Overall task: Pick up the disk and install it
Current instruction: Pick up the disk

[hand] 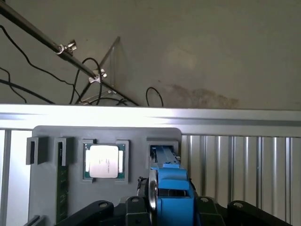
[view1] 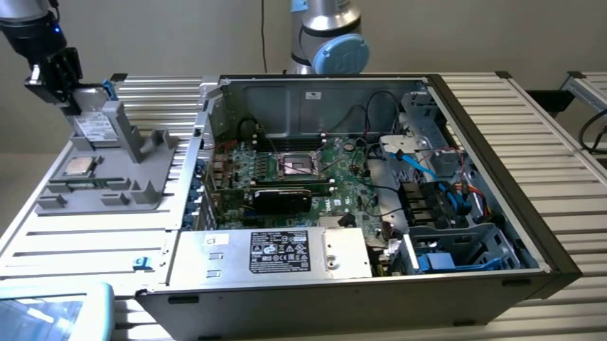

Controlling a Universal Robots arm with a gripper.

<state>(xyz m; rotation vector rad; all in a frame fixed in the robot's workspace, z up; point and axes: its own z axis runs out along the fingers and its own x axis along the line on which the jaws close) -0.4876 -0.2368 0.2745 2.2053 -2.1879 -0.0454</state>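
Gripper (view1: 72, 105) sits over the top edge of the disk (view1: 93, 128); can't tell if it is clamped or loose. Disk stands upright in a slot of the grey holder (view1: 104, 193), far on the exterior view's left of the counter (view1: 57, 245). Processor chip (view1: 76, 167) lies just nearer. Open computer case (view1: 379, 295) is on the exterior view's right.

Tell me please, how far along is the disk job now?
Nothing looks done yet: the flat silver-grey metal hard drive in its blue plastic carrier stands upright in a slot of the grey holder. In hand: the black gripper is at the drive's top edge. Left: the drive is not yet lifted, nor installed in the open computer case.
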